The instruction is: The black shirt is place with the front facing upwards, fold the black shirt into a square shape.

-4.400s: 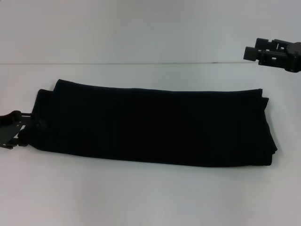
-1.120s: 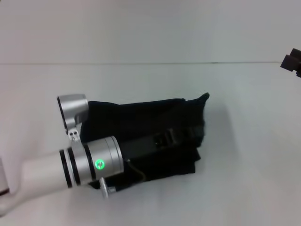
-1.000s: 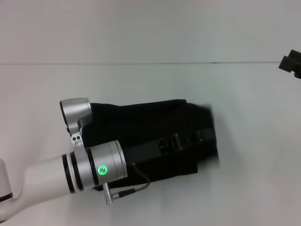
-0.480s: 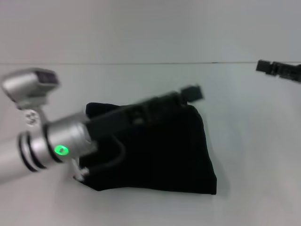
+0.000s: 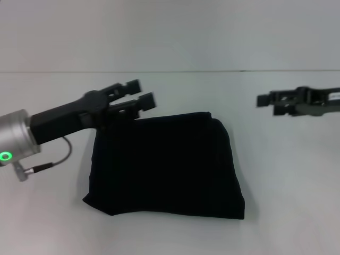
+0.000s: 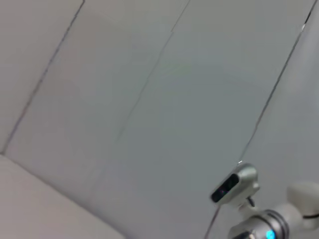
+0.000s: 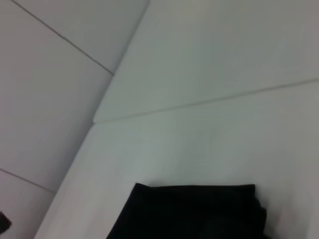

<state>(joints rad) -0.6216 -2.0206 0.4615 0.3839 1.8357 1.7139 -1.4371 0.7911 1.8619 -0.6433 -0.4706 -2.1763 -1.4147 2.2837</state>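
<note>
Folded black shirt [image 5: 167, 164], L gripper [image 5: 139, 95] above far edge (fingers parted)

— Middle of the table [image 5: 297, 212]?
— Holds the black shirt [image 5: 167, 164], folded into a squarish bundle.
— Left side?
— Left gripper [image 5: 139, 96], above the shirt's far left corner, fingers parted.
— Right side?
— Right gripper [image 5: 263, 100], well apart from the shirt, up off the table.
</note>
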